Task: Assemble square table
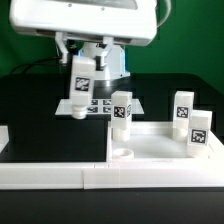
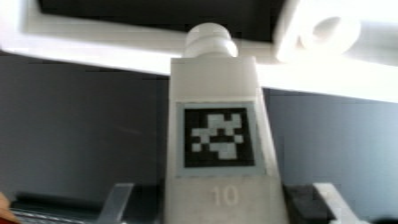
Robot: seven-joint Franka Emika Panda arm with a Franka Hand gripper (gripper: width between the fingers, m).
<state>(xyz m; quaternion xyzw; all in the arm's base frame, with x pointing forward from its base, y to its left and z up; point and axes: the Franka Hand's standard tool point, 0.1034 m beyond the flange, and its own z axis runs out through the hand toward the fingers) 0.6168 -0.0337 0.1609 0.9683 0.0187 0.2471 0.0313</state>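
— Nearest the camera?
— White border rail (image 1: 60, 177), then the square slab (image 1: 160, 147) carrying three legs (image 1: 122, 109).
— And the gripper (image 1: 80, 80)?
— Pinching the fourth leg (image 2: 217, 130), upright, above the black tabletop (image 1: 40, 110).

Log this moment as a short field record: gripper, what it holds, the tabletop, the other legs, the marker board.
gripper: gripper shut on one leg, raised above the black table
held leg: held leg upright, tag facing the wrist camera, narrow stud end pointing away
tabletop: square tabletop lying flat at the exterior view's right, a round socket visible at its near corner
other legs: three, upright; all stand on the slab
marker board: marker board flat behind the held leg
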